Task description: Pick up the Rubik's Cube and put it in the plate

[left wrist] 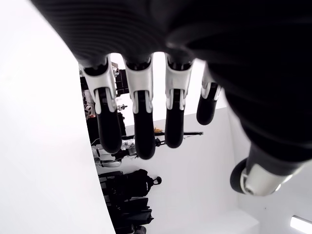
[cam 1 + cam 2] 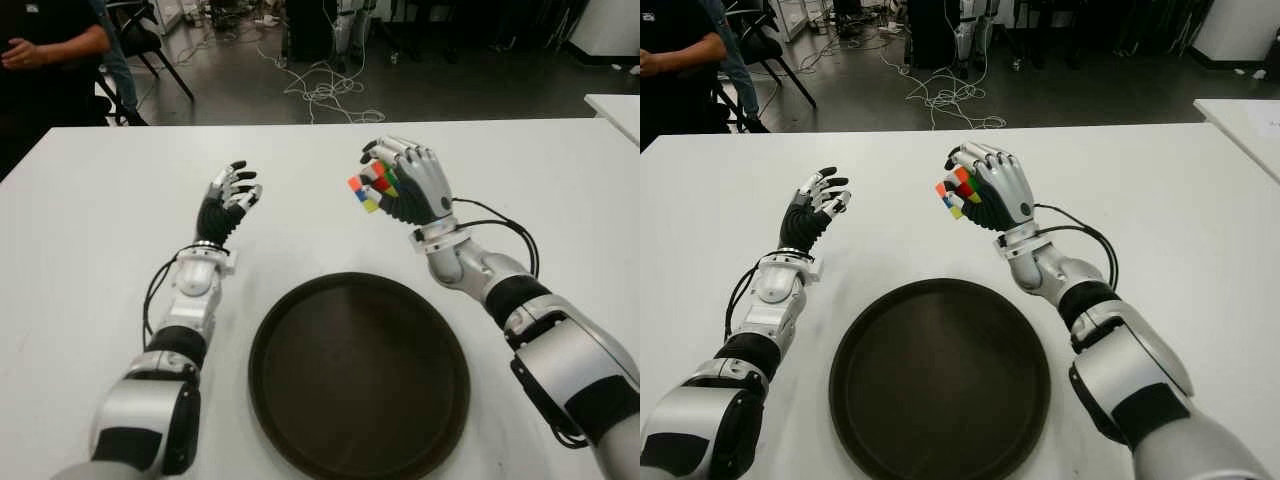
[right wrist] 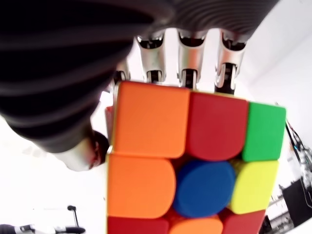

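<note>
Multicoloured cube [image 2: 371,187], one; plate [image 2: 358,376], one.

Multicoloured Rubik's Cube [image 2: 371,187], dark brown plate [image 2: 300,320], white table [image 2: 90,200].

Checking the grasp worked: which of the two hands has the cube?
The right hand, raised beyond the plate, with fingers curled round the Rubik's Cube. The left hand is open and holds nothing.

White table [image 2: 90,220] bears a dark round plate [image 2: 290,330].
</note>
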Action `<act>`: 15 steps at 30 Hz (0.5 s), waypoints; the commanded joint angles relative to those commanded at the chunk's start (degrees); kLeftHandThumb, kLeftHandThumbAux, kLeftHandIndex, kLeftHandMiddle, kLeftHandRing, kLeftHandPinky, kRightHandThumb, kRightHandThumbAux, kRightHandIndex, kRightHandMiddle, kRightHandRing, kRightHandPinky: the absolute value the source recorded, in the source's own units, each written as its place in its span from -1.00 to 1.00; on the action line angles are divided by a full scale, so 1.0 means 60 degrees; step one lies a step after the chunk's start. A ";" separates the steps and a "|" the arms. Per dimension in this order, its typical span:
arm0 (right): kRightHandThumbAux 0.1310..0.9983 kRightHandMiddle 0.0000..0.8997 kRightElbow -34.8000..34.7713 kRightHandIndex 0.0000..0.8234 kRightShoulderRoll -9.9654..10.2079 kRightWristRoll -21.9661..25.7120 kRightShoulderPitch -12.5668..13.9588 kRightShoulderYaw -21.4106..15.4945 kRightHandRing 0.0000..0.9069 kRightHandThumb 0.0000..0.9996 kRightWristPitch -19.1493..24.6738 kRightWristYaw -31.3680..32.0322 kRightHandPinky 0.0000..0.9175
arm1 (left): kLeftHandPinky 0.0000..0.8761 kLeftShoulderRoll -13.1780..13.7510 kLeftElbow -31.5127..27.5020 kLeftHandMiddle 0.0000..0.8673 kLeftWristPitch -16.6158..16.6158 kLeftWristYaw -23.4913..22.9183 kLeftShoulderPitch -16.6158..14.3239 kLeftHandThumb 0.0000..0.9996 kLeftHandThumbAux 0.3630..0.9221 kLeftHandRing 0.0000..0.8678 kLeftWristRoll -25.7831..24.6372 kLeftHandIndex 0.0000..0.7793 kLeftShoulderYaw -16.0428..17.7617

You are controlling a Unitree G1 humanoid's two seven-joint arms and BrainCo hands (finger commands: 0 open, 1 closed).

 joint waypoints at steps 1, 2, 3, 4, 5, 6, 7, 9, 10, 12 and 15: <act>0.39 0.49 -0.0077 0.04 -0.0030 0.0004 -0.0006 -0.0012 0.51 0.36 -0.0067 -0.0034 0.48 | -0.30 -0.0005 -0.0002 -0.41 -0.0014 0.0001 0.0003 -0.77 -0.18 -0.35 -0.0006 -0.54 0.0003; 0.39 0.49 -0.0164 0.04 -0.0062 0.0014 -0.0003 -0.0030 0.51 0.37 -0.0143 -0.0070 0.48 | -0.30 -0.0008 -0.0004 -0.40 -0.0028 0.0002 0.0007 -0.77 -0.17 -0.35 -0.0010 -0.53 0.0006; 0.39 0.49 -0.0219 0.04 -0.0081 0.0020 0.0001 -0.0040 0.51 0.37 -0.0189 -0.0094 0.48 | -0.30 -0.0008 -0.0004 -0.40 -0.0036 0.0002 0.0010 -0.77 -0.15 -0.35 -0.0013 -0.52 0.0009; 0.39 0.49 -0.0277 0.04 -0.0094 0.0031 0.0014 -0.0056 0.51 0.37 -0.0227 -0.0121 0.48 | -0.30 -0.0004 0.0000 -0.40 -0.0036 -0.0001 0.0011 -0.77 -0.14 -0.35 -0.0017 -0.52 0.0013; 0.39 0.49 -0.0318 0.04 -0.0102 0.0038 0.0023 -0.0067 0.51 0.37 -0.0251 -0.0138 0.47 | -0.31 0.0000 0.0003 -0.40 -0.0035 -0.0005 0.0010 -0.78 -0.13 -0.36 -0.0021 -0.53 0.0017; 0.39 0.49 -0.0410 0.04 -0.0133 0.0042 0.0047 -0.0087 0.51 0.37 -0.0282 -0.0168 0.48 | -0.31 0.0007 0.0013 -0.40 -0.0021 -0.0019 0.0004 -0.78 -0.14 -0.36 -0.0022 -0.53 0.0017; 0.39 0.49 -0.0476 0.04 -0.0157 0.0044 0.0064 -0.0101 0.51 0.37 -0.0304 -0.0189 0.48 | -0.32 0.0011 0.0020 -0.40 -0.0011 -0.0030 -0.0001 -0.78 -0.15 -0.37 -0.0022 -0.53 0.0018; 0.39 0.50 -0.0542 0.04 -0.0180 0.0042 0.0083 -0.0114 0.51 0.37 -0.0319 -0.0204 0.48 | -0.33 0.0016 0.0028 -0.41 -0.0002 -0.0043 -0.0007 -0.79 -0.17 -0.37 -0.0022 -0.53 0.0020; 0.39 0.50 -0.0638 0.04 -0.0217 0.0056 0.0085 -0.0137 0.51 0.37 -0.0351 -0.0184 0.48 | -0.34 0.0023 0.0036 -0.41 -0.0009 -0.0061 -0.0011 -0.79 -0.17 -0.37 -0.0018 -0.54 0.0018; 0.39 0.51 -0.0806 0.04 -0.0277 0.0088 0.0088 -0.0182 0.52 0.37 -0.0409 -0.0135 0.48 | -0.33 0.0034 0.0045 -0.42 -0.0022 -0.0087 -0.0016 -0.80 -0.17 -0.37 -0.0010 -0.53 0.0013; 0.39 0.51 -0.1010 0.04 -0.0347 0.0137 0.0102 -0.0253 0.52 0.37 -0.0509 -0.0055 0.49 | -0.32 0.0042 0.0061 -0.41 -0.0035 -0.0101 -0.0025 -0.80 -0.15 -0.36 0.0004 -0.53 0.0006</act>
